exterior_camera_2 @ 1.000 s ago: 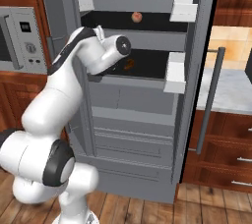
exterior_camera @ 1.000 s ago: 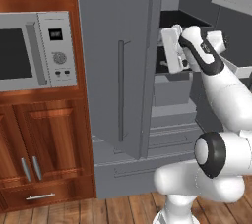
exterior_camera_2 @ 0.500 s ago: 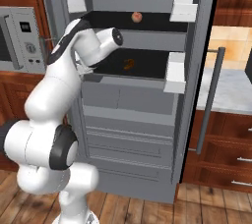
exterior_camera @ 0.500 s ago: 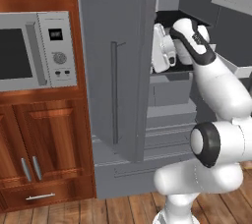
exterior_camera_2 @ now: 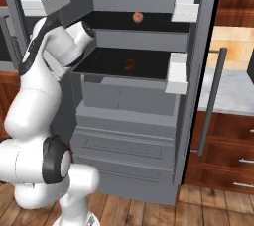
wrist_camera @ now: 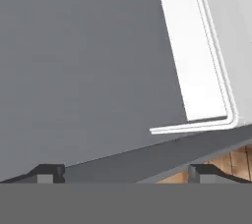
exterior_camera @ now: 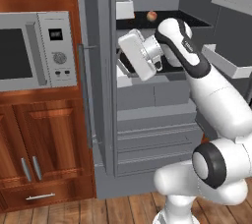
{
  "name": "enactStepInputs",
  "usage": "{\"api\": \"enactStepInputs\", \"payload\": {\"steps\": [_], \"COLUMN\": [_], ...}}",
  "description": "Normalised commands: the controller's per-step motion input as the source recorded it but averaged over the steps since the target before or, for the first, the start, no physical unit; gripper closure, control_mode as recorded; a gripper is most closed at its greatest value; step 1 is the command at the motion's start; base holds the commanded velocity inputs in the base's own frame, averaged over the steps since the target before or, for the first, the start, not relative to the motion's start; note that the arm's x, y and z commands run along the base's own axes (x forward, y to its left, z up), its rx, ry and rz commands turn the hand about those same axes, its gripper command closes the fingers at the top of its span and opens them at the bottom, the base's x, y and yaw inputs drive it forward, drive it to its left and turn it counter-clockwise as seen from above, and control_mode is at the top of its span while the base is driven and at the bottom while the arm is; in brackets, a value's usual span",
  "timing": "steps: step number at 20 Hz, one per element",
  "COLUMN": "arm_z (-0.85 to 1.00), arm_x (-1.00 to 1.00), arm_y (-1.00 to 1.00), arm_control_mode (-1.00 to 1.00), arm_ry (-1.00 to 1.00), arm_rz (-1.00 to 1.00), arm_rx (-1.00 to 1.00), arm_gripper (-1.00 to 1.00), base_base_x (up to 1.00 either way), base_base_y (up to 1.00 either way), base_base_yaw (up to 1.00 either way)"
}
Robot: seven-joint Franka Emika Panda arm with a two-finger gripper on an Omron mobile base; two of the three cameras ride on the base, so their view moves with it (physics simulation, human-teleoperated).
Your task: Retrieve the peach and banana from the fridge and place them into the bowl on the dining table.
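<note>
The tall matte grey French-door fridge (exterior_camera_2: pixel 144 101) is standing with both doors open. The small round tan-yellow peach (exterior_camera_2: pixel 138 17) is sitting on the upper black shelf (exterior_camera_2: pixel 149 22), towards the back. A small yellow-brown curved fruit (exterior_camera_2: pixel 130 65), probably the banana, is lying on the lower black shelf (exterior_camera_2: pixel 99 69). The white arm's two-finger gripper (wrist_camera: pixel 125 171) is hanging at the left door's inner side near a white door bin (wrist_camera: pixel 197 70), fingers spread wide, gripping nothing. The white-panelled microwave (exterior_camera: pixel 34 51) is sitting left of the fridge.

Grey fridge (wrist_camera: pixel 88 61); white door bin (wrist_camera: pixel 197 61)
</note>
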Motion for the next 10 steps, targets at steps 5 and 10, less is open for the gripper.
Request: {"api": "enactStepInputs", "payload": {"steps": [5,10], "arm_z": [0.03,0.17], "arm_x": [-0.87,-0.73], "arm_y": [-0.28,-0.99], "arm_control_mode": [-1.00,-1.00], "arm_ry": [-0.10,-0.11], "arm_rz": [0.01,0.02], "arm_rx": [-0.08,-0.15], "arm_gripper": [-1.00,-1.00], "base_base_x": [0.00,0.00], "base_base_y": [0.00,0.00], "base_base_yaw": [0.00,0.00]}}
